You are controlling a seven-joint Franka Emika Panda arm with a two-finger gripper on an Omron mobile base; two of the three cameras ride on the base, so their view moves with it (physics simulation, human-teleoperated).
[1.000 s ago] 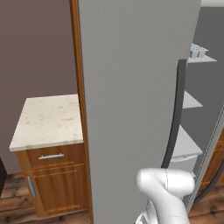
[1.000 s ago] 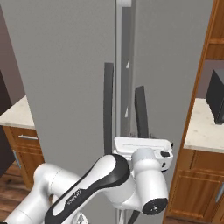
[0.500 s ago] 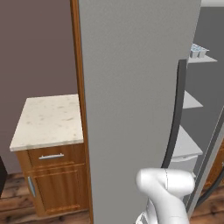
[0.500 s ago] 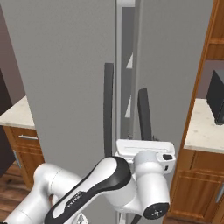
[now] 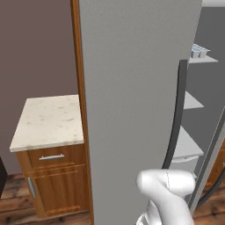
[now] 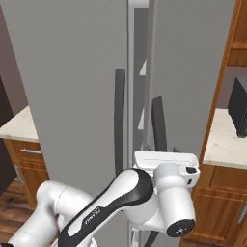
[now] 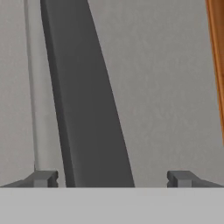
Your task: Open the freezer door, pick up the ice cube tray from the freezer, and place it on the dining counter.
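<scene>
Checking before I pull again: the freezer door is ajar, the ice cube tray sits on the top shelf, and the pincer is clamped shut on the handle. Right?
Not quite. The pincer is open, its fingertips standing apart on either side of the handle, as the hand view shows. The freezer door is ajar, and the ice cube tray sits on the top shelf.

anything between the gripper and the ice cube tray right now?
Yes. The freezer door is only ajar: the ice cube tray sits on a top shelf behind it, while the gripper has open jaws either side of the door's handle outside.
</scene>
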